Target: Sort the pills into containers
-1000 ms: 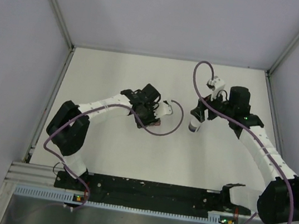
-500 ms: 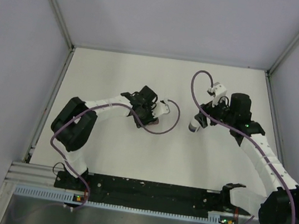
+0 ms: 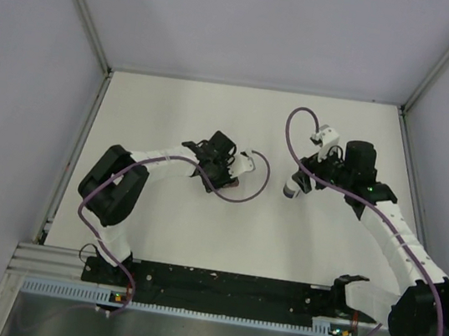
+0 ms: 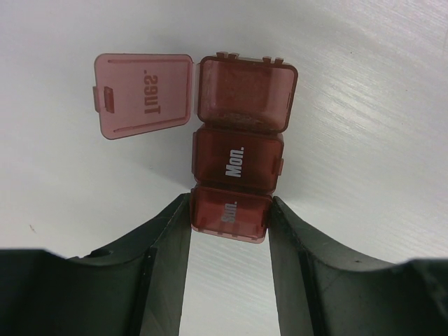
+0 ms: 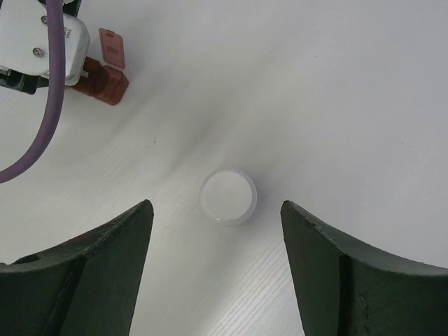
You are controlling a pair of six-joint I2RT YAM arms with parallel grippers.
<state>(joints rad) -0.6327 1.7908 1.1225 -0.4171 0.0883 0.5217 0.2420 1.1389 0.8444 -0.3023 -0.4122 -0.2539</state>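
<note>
Clamping the containers (image 4: 236,164) at the near end: the left gripper (image 4: 229,218) has both fingers pressed against the sides of the "Sun." compartment, so it has a firm hold. The strip lies flat on the white table (image 4: 364,140) and points away from the wrist. Next out is the "Mon." compartment, closed. The farthest compartment is open, and its lid (image 4: 143,94) is flipped out flat to the left, with "Tues." printed on it. Contents of the open compartment are unclear.

The right gripper (image 5: 215,210) is spread wide over the table, gripping nothing. A white round object (image 5: 227,197) sits on the table between the fingers and touches neither. Farther off, at the upper left of the right wrist view, is the strip's open end, with a purple cable (image 5: 42,133) beside it.

In the top view the strip is mid-table, and the two grippers are near each other but apart.
</note>
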